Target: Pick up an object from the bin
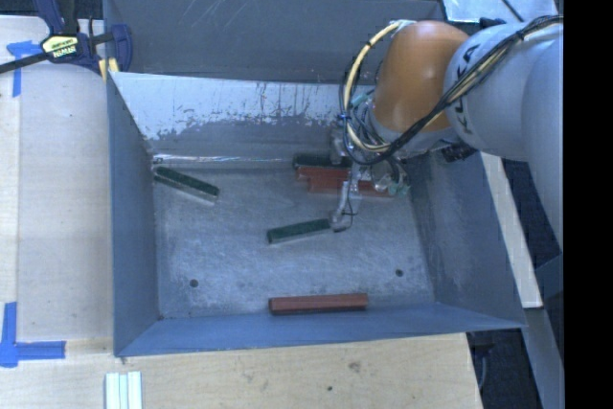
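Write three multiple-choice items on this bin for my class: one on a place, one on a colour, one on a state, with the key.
1. The gripper is A at the right end of the middle green bar; B in the left front corner; C at the far left wall.
2. The bar by the front wall is A yellow; B red-brown; C white.
3. The left green bar A stands upright; B leans on the rim; C lies on the bin's floor.
Key: 1A, its tip is at that end; 2B, it looks red-brown; 3C, it rests flat, apart from the others.
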Controlling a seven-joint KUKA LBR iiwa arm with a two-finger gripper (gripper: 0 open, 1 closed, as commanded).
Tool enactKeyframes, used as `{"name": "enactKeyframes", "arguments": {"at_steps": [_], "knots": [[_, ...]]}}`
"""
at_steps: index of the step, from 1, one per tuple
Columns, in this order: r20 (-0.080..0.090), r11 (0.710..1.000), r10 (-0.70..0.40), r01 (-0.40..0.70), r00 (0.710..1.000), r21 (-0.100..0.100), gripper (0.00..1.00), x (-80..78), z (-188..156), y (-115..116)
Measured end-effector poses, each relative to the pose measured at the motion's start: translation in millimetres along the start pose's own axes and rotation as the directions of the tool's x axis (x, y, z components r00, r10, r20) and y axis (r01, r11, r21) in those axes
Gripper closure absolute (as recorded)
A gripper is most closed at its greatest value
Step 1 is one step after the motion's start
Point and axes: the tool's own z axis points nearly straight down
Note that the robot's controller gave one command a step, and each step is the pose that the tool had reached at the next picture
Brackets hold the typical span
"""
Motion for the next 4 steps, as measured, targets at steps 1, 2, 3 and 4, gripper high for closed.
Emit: {"name": "enactKeyframes", "arguments": {"at_steps": [1, 2, 3, 4], "knots": [[0.005, 1.000, 0.029, -0.029, 1.000, 0.005, 1.00, -6.6, 6, -69], [0.005, 1.000, 0.029, -0.029, 1.000, 0.005, 1.00, -6.6, 6, -69], [0.001, 1.000, 0.018, -0.018, 1.000, 0.002, 1.00, 55.2, -123, -60], [0.001, 1.000, 0.017, -0.017, 1.000, 0.002, 1.00, 55.2, -123, -60]]}}
